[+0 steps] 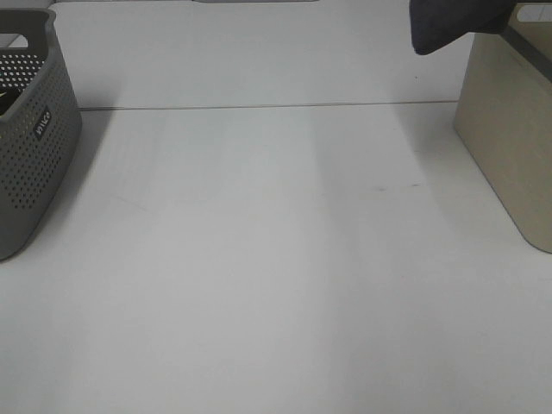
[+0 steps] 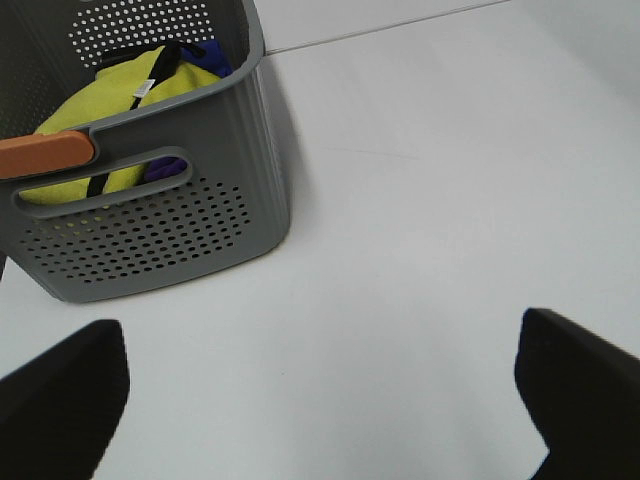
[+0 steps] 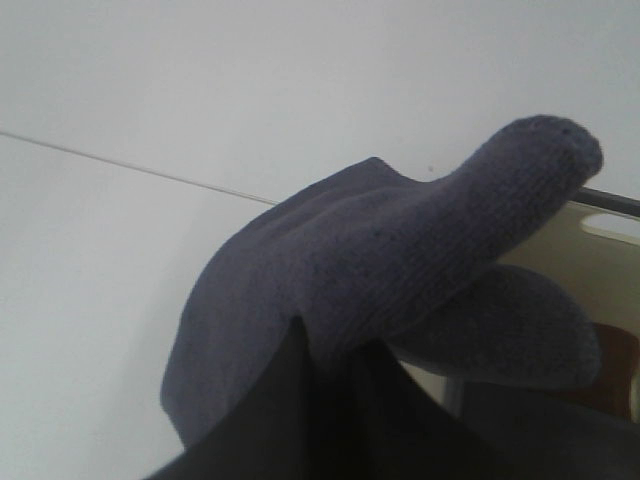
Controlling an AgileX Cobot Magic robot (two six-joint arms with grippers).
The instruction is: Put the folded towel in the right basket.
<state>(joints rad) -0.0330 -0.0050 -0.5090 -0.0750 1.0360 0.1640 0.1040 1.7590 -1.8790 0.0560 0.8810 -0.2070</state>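
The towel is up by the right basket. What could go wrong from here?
1. In the high view, much of the towel hangs on the table side of the beige basket wall. Released here, it might drape over the rim or fall onto the table.
2. The right tool holds it bunched, with loose lobes sticking out, so the fold may come undone on landing.
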